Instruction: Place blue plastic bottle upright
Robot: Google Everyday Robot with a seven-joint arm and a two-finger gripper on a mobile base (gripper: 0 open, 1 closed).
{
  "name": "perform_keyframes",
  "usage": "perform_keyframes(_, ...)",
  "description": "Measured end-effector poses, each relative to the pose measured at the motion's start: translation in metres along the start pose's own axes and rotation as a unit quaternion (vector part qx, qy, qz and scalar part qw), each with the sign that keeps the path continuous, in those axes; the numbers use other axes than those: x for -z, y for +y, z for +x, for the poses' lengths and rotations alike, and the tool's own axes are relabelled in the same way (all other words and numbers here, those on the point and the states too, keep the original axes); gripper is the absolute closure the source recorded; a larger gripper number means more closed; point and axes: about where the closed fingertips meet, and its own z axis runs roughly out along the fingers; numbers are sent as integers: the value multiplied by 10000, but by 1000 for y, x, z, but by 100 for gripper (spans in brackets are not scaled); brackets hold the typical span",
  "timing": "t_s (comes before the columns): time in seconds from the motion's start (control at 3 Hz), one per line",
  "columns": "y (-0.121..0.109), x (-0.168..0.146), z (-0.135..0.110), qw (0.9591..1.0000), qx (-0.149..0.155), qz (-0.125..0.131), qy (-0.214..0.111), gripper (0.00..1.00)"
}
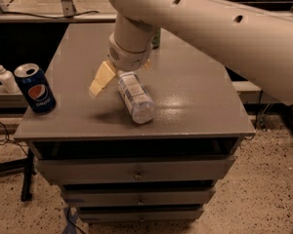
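Note:
The blue plastic bottle lies on its side in the middle of the grey cabinet top, base toward the front edge and cap end under my wrist. My gripper is low over the bottle's cap end. It is open, with the yellowish left finger to the left of the bottle and the other finger showing only partly on the right. The cap is hidden by the gripper.
A blue Pepsi can stands upright at the cabinet's left front corner. A small white pump bottle stands beyond the left edge. A dark green object sits behind my arm. Drawers are below.

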Motion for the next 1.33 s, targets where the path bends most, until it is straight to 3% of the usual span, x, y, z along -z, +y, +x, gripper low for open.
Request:
perform_keyframes(0.67, -1, -27, 5, 9997, -86, -68, 203, 0)
perform_keyframes(1.0, -7, -32, 4, 9995, -193, 9, 266, 18)
perform_keyframes(1.33, -14, -33, 3, 9993, -218, 148, 271, 43)
